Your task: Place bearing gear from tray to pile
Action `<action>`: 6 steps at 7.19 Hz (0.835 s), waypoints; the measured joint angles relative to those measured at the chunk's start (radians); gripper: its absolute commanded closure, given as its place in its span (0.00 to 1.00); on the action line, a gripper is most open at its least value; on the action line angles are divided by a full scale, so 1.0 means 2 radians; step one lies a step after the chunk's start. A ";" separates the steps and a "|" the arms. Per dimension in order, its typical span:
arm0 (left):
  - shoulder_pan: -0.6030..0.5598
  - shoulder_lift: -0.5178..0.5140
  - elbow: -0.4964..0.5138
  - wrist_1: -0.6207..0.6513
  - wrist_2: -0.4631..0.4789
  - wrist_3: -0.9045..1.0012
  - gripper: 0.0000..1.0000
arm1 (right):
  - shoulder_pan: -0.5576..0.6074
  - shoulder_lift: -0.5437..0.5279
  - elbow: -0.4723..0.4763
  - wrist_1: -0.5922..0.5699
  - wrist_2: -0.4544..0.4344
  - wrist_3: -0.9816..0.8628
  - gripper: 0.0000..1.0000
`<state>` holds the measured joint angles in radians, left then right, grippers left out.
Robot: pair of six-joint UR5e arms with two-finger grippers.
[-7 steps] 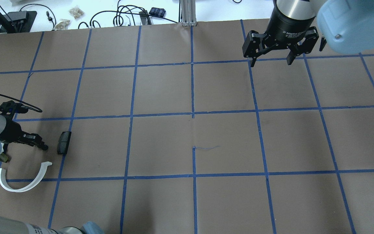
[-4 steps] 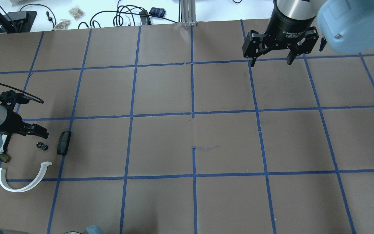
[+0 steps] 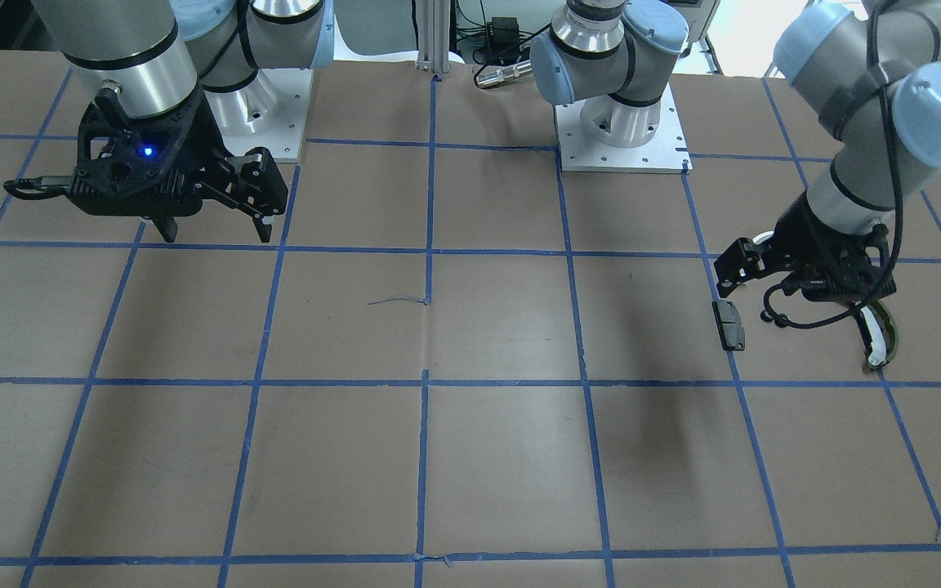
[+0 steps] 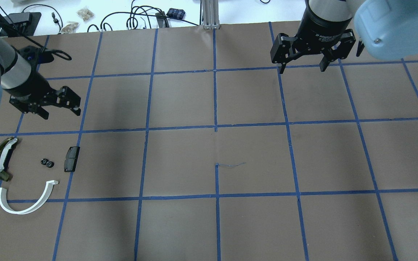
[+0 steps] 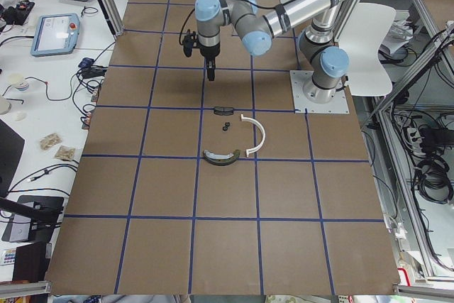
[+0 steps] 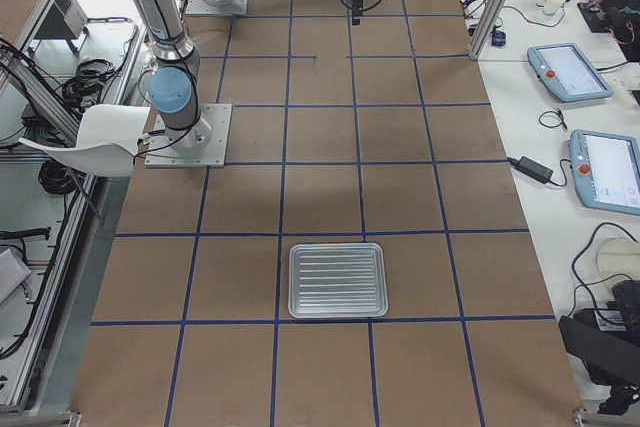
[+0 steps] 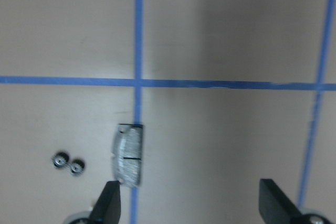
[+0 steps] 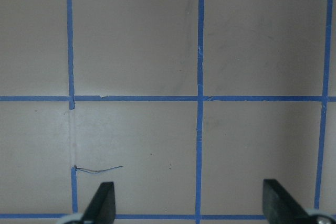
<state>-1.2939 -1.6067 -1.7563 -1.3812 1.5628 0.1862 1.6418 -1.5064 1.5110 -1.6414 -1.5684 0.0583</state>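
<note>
Even bright light; soft shadows; left wrist view blurred.

Brown worktop [image 4: 180, 101], and blue tape lines [image 4: 215, 98] cut it into a grid of squares. The gear [image 4: 46, 163] is black, the block [image 4: 71, 158] black too. The arc [image 4: 22, 211] is white. The curved piece [image 4: 1, 158] is olive-green with a white strip. The left tool [image 4: 62, 115] and right tool [image 4: 302, 70] are both black. The arms [image 3: 846, 175] are grey with pale blue joints. The tray [image 6: 337, 280] is silver, ribbed in straight lines.

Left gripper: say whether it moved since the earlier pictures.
Yes. The left gripper moved toward the view's top, from the black block across the tape line.
</note>
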 measured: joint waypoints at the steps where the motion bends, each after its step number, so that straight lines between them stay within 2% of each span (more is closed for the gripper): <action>1: -0.043 0.005 0.056 -0.063 0.005 -0.049 0.00 | 0.000 0.000 0.000 0.001 -0.001 0.000 0.00; 3: -0.089 0.011 0.118 -0.124 0.008 -0.093 0.00 | 0.001 0.000 0.000 0.001 -0.003 0.001 0.00; 6: -0.125 0.020 0.128 -0.126 0.008 -0.107 0.00 | 0.001 0.000 0.000 0.001 -0.002 0.001 0.00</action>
<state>-1.5443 -1.5676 -1.5011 -1.6337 1.5789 -0.0270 1.6444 -1.5064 1.5110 -1.6387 -1.5725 0.0598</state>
